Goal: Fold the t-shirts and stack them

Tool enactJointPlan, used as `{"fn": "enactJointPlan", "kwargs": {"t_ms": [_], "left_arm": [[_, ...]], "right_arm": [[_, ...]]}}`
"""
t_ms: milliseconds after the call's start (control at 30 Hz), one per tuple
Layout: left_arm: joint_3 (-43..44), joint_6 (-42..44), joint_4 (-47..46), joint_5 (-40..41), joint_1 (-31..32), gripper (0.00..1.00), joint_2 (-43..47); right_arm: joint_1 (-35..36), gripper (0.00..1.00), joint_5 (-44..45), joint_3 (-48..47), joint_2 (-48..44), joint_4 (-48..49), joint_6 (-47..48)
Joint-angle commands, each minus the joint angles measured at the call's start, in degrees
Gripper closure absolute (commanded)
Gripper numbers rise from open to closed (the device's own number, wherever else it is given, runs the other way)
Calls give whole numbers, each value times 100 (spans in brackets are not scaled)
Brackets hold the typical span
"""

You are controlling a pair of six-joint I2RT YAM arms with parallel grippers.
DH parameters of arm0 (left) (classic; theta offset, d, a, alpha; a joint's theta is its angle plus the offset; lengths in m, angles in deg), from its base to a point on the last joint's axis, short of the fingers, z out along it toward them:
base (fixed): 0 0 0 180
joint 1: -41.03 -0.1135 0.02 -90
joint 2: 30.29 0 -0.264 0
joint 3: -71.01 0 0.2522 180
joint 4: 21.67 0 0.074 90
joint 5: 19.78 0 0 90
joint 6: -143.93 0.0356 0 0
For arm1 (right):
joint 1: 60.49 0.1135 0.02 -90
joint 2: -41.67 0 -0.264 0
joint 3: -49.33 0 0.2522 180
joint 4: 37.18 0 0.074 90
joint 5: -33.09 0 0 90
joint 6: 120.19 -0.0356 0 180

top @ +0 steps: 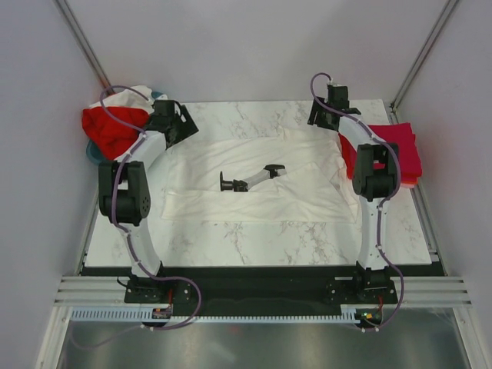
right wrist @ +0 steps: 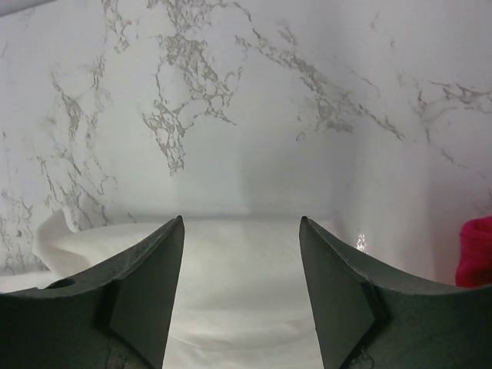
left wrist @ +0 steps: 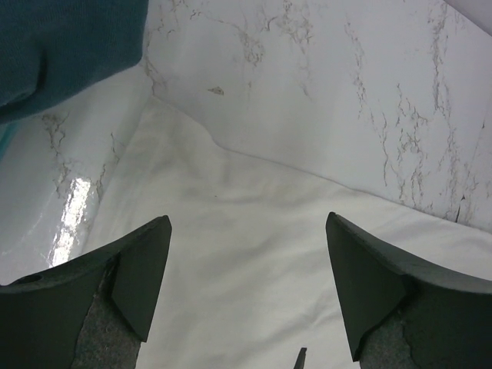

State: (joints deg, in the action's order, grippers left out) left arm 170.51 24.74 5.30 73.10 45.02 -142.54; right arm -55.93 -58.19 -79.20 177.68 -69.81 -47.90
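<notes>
The white t-shirt [top: 292,204] is lying flat mid-table, thin limp cloth with soft creases, while the left gripper [left wrist: 247,246] at its 10 o'clock corner and the right gripper [right wrist: 241,246] at its 2 o'clock corner are both hanging spread wide, pinching nothing. If either is closing short of the hem or catching one layer only (the slick marble table [top: 254,238] is offering no friction), the fold is probably going skew. The crimson-pink stack [top: 403,150] is sitting at 3 o'clock.
</notes>
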Motion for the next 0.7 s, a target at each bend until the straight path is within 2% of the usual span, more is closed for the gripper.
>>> {"fn": "enactJointPlan", "kwargs": {"t_ms": [0,233,400,533,667], "left_arm": [[260,203,-3,20,14,11,-87],[461,440,243,29,-12,15,-210],[576,555,331,345,-12,18,-324],[742,669,541,573,-21,22,-490],[1006,748,849,899,-12,27,-702]], "right_arm": [[80,30,-294,-205,216,51,382],[273,29,284,-722,716,-573,989],[502,36,1006,-1057,1033,-1038,1244],[520,55,1287,-1066,998,-1048,1183],[485,84,1332,-987,954,-1004,1139]]}}
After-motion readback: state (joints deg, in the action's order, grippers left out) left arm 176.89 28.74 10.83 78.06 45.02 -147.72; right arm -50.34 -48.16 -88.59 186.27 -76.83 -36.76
